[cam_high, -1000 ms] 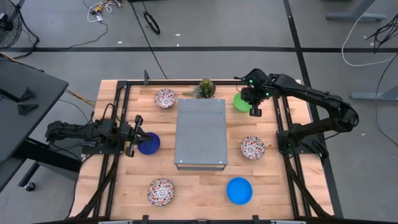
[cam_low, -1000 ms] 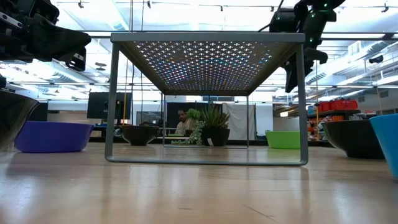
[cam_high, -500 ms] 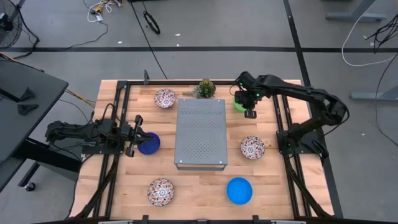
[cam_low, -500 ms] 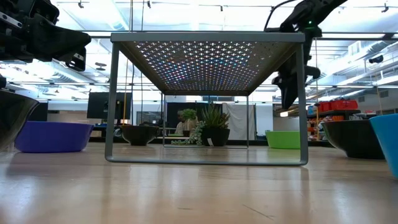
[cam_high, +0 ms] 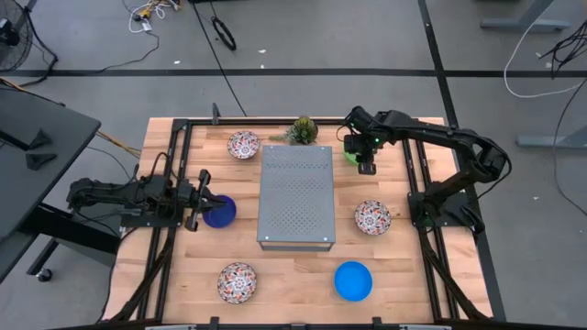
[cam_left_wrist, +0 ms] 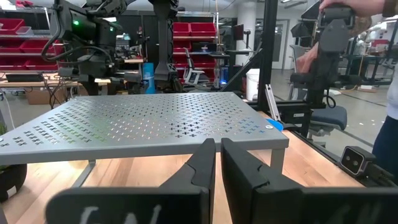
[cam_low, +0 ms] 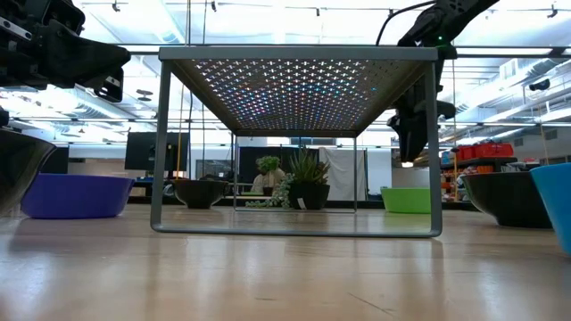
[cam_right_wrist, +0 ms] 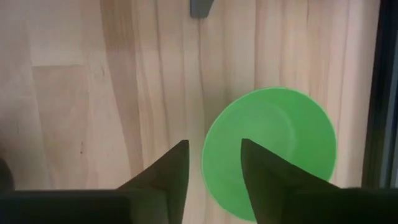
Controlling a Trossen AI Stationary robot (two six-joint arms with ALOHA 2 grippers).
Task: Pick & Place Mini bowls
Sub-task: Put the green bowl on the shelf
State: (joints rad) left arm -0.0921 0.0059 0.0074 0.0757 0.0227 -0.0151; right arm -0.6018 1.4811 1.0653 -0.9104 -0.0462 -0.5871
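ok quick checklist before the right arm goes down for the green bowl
1. Right tool over the green bowl: ok, the bowl's edge sits between its fingers in the wrist view.
2. Right tool open: ok, there is a gap between the fingers.
3. Green bowl empty and upright: ok.
4. Room around the bowl: ok, the grey perforated box and the plant stand apart from it.
5. Height above the bowl: cannot tell exactly; in the low view the tool hangs above it.
6. Left tool out of the way: ok, beside the dark blue bowl.
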